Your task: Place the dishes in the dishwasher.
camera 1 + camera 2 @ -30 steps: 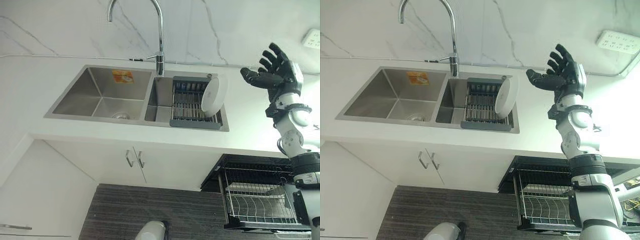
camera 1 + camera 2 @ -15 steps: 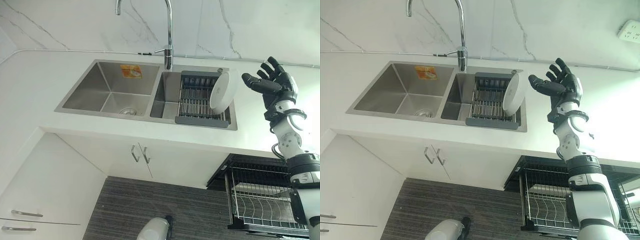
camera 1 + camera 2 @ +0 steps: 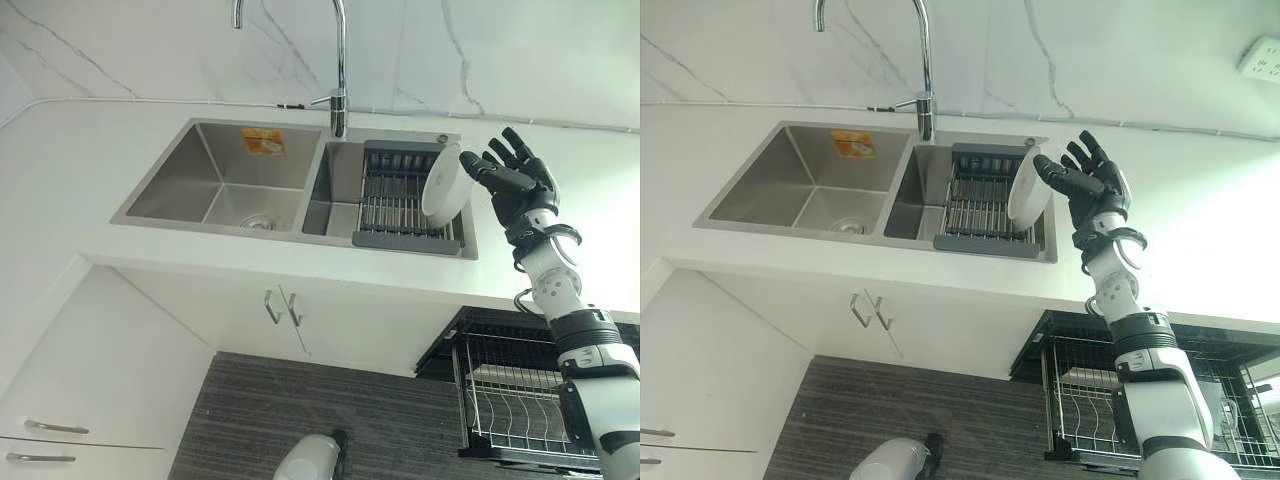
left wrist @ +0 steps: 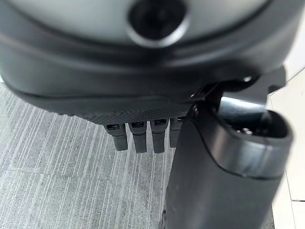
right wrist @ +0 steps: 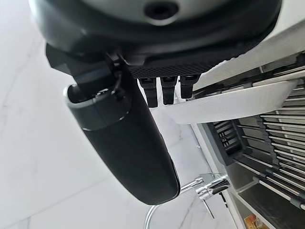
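Observation:
A white plate (image 3: 441, 186) stands on edge at the right end of a dark dish rack (image 3: 388, 205) in the sink's right basin. My right hand (image 3: 514, 188) is open, fingers spread, just to the right of the plate at its height; the thumb reaches toward the rim, and contact is unclear. In the right wrist view the plate (image 5: 228, 102) lies just past the straight fingers (image 5: 164, 88). My left hand (image 4: 143, 136) hangs open over the dark floor. The dishwasher's wire rack (image 3: 520, 400) is pulled out at the lower right.
A tall chrome faucet (image 3: 338, 60) rises behind the double steel sink (image 3: 190, 170), whose left basin holds nothing. White cabinet doors (image 3: 240, 330) are below the counter. A wall socket (image 3: 1265, 58) is at the far right.
My right hand has moved left and lower, from well clear of the plate to right beside it. The camera shifted between the earliest frames and now.

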Robot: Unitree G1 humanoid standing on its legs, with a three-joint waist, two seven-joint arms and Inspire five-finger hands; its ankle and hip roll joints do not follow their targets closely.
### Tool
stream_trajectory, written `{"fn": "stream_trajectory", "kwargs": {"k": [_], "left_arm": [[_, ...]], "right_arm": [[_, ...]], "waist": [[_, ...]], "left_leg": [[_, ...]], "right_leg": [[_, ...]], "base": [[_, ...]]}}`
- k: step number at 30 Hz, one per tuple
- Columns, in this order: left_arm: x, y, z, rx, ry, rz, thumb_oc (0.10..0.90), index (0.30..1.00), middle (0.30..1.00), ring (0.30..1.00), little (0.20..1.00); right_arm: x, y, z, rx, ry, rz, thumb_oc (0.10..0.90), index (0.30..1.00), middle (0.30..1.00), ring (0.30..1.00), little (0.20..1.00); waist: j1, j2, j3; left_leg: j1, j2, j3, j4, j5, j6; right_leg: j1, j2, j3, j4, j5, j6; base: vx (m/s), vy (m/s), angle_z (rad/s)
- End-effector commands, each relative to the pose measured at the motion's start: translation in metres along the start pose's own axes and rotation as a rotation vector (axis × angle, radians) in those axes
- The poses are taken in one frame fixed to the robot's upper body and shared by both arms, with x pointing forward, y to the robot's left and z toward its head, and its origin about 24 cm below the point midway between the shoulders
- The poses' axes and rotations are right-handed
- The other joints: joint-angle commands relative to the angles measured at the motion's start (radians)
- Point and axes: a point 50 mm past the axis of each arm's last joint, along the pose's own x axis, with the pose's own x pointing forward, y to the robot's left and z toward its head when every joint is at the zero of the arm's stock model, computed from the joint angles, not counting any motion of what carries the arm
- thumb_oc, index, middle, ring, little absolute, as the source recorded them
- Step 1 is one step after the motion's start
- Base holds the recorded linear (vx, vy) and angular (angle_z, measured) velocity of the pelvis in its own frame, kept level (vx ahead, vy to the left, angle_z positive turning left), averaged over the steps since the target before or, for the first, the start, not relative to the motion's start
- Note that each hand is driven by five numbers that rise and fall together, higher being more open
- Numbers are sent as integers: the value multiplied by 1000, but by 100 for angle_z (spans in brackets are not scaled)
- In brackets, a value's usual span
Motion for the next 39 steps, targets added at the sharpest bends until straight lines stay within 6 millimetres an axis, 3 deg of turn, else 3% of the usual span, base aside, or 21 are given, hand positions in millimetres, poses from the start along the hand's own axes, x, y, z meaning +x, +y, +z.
{"fn": "stream_trajectory", "kwargs": {"k": [1,8,39], "left_arm": [[-4,28,-15,114,36,66,800,900,900,900,900],[-4,28,-2,231,-27,108,800,900,900,900,900],[-4,28,-1,227,-28,105,800,900,900,900,900]], "right_arm": [[12,29,52,27,-199,97,800,900,900,900,900],[11,29,43,21,-186,92,800,900,900,900,900],[11,19,27,17,-141,35,800,900,900,900,900]], "waist": [[0,2,-63],[-3,7,-58],[6,21,-42]], "left_leg": [[75,110,15,-11,-130,-103],[81,106,13,-11,-134,-96],[68,104,23,-11,-126,-92]], "right_leg": [[-59,-12,69,17,-4,13],[-61,-14,80,17,1,17],[-67,-43,62,17,22,35]], "base": [[0,0,0],[0,0,0],[0,0,0]]}}
